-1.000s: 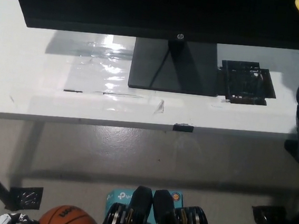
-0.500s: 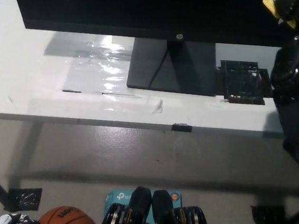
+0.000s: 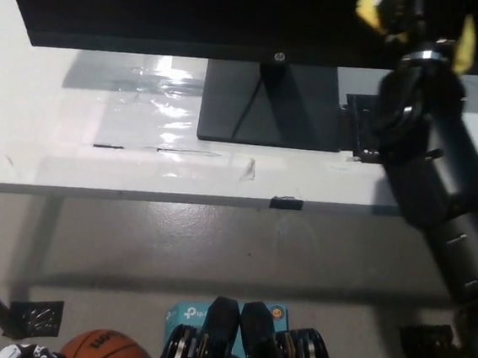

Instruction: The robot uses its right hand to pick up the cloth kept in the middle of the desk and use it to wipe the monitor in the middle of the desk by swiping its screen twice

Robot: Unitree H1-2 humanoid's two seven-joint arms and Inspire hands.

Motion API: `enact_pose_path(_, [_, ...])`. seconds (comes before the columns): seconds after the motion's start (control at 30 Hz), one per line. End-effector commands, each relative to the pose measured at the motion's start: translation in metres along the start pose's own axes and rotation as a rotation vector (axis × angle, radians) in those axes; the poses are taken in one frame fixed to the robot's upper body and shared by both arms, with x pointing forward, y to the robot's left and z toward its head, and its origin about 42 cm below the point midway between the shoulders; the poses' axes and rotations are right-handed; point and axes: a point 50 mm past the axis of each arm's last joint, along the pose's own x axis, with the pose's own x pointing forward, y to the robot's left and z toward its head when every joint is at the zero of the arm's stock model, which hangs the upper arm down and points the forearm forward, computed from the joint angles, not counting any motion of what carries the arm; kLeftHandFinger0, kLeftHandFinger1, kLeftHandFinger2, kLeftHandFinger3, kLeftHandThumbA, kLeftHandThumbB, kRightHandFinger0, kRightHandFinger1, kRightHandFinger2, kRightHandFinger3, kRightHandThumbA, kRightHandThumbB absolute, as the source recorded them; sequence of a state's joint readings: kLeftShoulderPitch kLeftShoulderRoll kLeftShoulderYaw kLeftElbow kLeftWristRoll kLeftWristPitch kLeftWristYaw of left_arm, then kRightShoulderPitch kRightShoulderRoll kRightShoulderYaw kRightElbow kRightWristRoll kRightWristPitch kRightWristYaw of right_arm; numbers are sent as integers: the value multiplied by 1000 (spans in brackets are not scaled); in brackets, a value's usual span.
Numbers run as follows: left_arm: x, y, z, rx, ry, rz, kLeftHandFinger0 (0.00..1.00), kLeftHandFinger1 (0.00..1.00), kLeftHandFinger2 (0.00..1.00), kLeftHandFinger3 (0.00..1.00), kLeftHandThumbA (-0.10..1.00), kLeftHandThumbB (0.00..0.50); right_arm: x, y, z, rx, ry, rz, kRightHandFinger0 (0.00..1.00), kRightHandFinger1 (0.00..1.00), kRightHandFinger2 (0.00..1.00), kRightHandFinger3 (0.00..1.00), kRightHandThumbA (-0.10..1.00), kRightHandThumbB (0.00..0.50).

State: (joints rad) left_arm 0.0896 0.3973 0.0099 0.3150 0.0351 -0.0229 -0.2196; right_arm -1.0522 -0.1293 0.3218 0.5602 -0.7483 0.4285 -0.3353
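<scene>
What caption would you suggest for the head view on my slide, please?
Black right hand holds a yellow cloth against the monitor screen on the white desk.

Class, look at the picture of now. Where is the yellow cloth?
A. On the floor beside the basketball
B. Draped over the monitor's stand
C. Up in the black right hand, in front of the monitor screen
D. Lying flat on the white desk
C: the yellow cloth shows around the right hand, raised against the dark monitor screen.

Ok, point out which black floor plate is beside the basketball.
The plate at lower left, just left of the orange basketball; the other plate lies at lower right, with no ball near it.
</scene>
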Motion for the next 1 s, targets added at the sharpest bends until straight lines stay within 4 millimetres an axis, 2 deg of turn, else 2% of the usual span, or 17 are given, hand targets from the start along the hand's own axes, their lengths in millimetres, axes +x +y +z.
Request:
enact_pose_path(0.0, [-4, 5, 4, 35, -8, -9, 505, 552, 691, 811, 400, 308, 7, -21, 45, 17, -69, -36, 0, 0, 305, 78, -100, 107])
enact_pose_path(0.07, [-4, 4, 3, 33, -10, -12, 509, 555, 694, 819, 413, 316, 0, -14, 65, 32, -99, -34, 0, 0, 303, 149, -100, 137])
enact_pose_path(0.2, [-3, 2, 3, 40, -9, -18, 494, 547, 693, 825, 393, 303, -7, -7, 82, 62, -115, 5, 0, 10, 355, 97, -100, 79])
enact_pose_path(0.23, [-3, 2, 2, 29, -11, -23, 496, 549, 690, 817, 389, 303, -7, -4, 89, 59, -120, 9, 0, 32, 385, 153, -100, 93])
enact_pose_path(0.33, [-3, 1, 3, 40, 0, -17, 495, 546, 684, 805, 382, 304, -6, -2, 97, 61, -131, 14, 0, 20, 373, 6, -100, 130])
enact_pose_path(0.37, [-3, 1, 3, 42, 1, -18, 509, 557, 692, 813, 394, 302, -5, -1, 101, 65, -134, 11, 0, 14, 365, 171, -100, 182])
enact_pose_path(0.4, [-3, 2, 3, 44, 1, -19, 514, 561, 697, 818, 396, 302, -4, 0, 107, 70, -138, 7, 0, 0, 316, 248, -100, 203])
enact_pose_path(0.47, [-3, 1, 2, 43, -1, -24, 511, 561, 695, 821, 413, 307, -1, 1, 116, 75, -176, -1, 0, 0, 286, 242, -100, 227])
enact_pose_path(0.53, [-3, 1, 2, 40, 2, -24, 503, 551, 682, 820, 406, 308, 3, 1, 122, 46, -184, 9, 0, 0, 285, 315, -100, 275])
enact_pose_path(0.6, [-3, 0, 0, 36, 2, -28, 504, 555, 683, 817, 412, 317, 5, 1, 125, 30, -190, 11, 0, 0, 269, 296, -100, 268])
enact_pose_path(0.63, [-4, 0, 0, 32, 3, -24, 516, 566, 689, 813, 413, 320, 9, -1, 126, 26, -189, 7, 0, 0, 255, 147, -100, 220])
enact_pose_path(0.67, [-4, 0, 0, 39, -1, -25, 518, 565, 699, 817, 426, 322, 11, -2, 126, 4, -195, 7, 0, 0, 299, 107, -100, 180])
enact_pose_path(0.7, [-4, 1, 0, 36, -1, -23, 521, 568, 703, 823, 418, 317, 14, -3, 125, 2, -190, 8, 0, 2, 311, 122, -100, 182])
enact_pose_path(0.73, [-4, 1, -1, 41, -6, -25, 521, 569, 704, 825, 420, 314, 16, -5, 123, 6, -189, 9, 0, 2, 316, 94, -100, 130])
enact_pose_path(0.83, [-4, 1, -2, 32, -5, -24, 492, 543, 684, 808, 412, 313, 22, -9, 119, -4, -172, 3, 0, 20, 381, 60, -100, 74])
enact_pose_path(0.93, [-4, -1, -1, 35, 4, -26, 505, 550, 694, 824, 446, 337, 30, -16, 110, -24, -152, -32, 0, 0, 355, 54, -100, 41])
enact_pose_path(0.97, [-4, -2, -1, 38, 3, -26, 502, 550, 692, 821, 446, 333, 32, -19, 108, -39, -141, -32, 0, 0, 347, 52, -100, 56])
